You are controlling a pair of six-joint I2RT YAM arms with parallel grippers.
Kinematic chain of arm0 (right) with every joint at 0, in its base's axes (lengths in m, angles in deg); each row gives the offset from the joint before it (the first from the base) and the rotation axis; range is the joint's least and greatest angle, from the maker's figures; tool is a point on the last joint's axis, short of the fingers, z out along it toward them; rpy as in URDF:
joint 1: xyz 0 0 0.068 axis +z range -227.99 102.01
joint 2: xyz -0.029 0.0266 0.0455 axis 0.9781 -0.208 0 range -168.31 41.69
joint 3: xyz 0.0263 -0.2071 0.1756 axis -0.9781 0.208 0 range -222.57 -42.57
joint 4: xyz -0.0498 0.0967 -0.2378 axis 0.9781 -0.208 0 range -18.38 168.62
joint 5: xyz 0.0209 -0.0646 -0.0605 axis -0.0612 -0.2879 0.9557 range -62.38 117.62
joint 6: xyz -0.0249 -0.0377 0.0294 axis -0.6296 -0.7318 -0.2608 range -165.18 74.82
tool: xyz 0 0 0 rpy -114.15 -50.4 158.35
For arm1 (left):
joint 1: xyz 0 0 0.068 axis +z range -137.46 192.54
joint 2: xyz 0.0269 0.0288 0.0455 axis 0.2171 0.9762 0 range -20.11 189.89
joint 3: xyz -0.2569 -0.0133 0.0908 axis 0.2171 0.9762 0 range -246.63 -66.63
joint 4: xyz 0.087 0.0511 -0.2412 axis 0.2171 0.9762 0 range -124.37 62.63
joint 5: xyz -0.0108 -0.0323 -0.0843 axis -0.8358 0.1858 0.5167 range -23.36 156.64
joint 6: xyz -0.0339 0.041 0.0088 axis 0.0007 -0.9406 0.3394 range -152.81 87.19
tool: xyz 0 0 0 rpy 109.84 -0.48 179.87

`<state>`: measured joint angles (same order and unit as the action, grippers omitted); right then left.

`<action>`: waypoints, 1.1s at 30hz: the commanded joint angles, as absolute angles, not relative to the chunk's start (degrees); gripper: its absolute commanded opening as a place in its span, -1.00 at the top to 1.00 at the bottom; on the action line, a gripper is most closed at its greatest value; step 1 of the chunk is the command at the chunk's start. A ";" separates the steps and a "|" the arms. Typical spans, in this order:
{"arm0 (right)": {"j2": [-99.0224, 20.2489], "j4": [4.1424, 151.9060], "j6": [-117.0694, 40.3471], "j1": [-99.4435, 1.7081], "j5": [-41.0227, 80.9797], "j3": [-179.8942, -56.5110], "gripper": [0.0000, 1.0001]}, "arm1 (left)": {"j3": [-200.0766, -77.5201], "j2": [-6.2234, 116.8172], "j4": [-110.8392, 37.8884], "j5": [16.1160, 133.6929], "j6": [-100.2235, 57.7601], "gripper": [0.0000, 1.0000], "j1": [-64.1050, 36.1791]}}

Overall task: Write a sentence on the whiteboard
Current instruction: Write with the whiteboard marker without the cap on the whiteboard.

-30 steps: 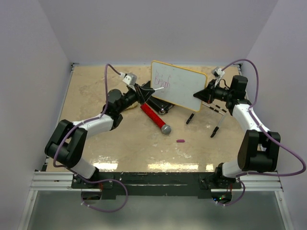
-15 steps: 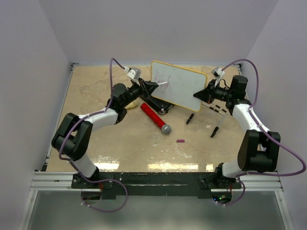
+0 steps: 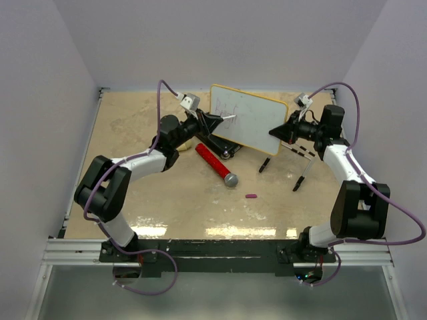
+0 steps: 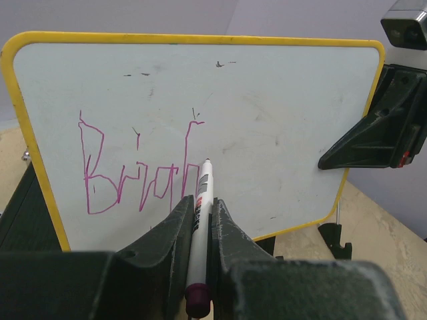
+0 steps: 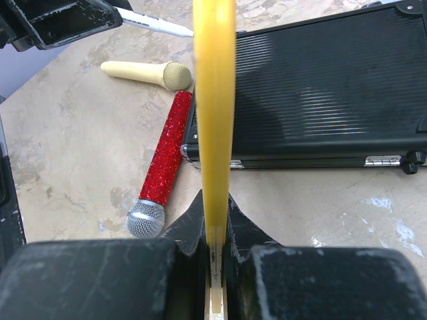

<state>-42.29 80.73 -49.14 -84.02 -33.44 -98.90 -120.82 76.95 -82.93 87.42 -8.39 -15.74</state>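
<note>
The whiteboard (image 3: pixel 252 125) stands tilted upright above the table, its yellow rim edge-on in the right wrist view (image 5: pixel 213 100). My right gripper (image 3: pixel 279 131) is shut on the board's right edge (image 5: pixel 215 208). The sentence (image 4: pixel 133 173) is purple scrawl reading about "Brigh" on the board's left half (image 4: pixel 280 120), and shows faintly in the top view (image 3: pixel 225 109). My left gripper (image 3: pixel 215 121) is shut on a white marker (image 4: pixel 200 200) with its tip at the board just right of the last letter. The marker also shows in the right wrist view (image 5: pixel 157 25).
A black case (image 3: pixel 221 144) lies behind and under the board (image 5: pixel 320 100). A red glitter microphone (image 3: pixel 217 165) and a cream microphone (image 5: pixel 143 72) lie on the table. A purple cap (image 3: pixel 251 196) and black clip feet (image 3: pixel 265 164) lie near the middle right.
My left gripper has moved right along the board with the marker, and the writing has gained strokes. The right arm and the board have not moved.
</note>
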 commanded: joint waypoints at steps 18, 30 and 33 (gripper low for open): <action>-42.15 80.20 -50.54 -83.71 -33.55 -100.49 1.00 | -126.13 79.64 -83.15 87.56 -9.61 1.00 -16.82; -42.07 80.11 -50.54 -83.71 -33.64 -100.49 1.00 | -126.23 78.69 -82.53 87.21 -10.22 1.00 -17.96; -42.06 80.11 -50.54 -83.71 -33.64 -100.49 1.00 | -125.17 77.02 -83.15 86.51 -10.58 1.00 -17.52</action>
<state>-42.29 80.79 -49.10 -84.15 -33.07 -98.90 -125.24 79.90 -81.46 87.81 -8.54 -17.92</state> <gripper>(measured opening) 0.056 0.165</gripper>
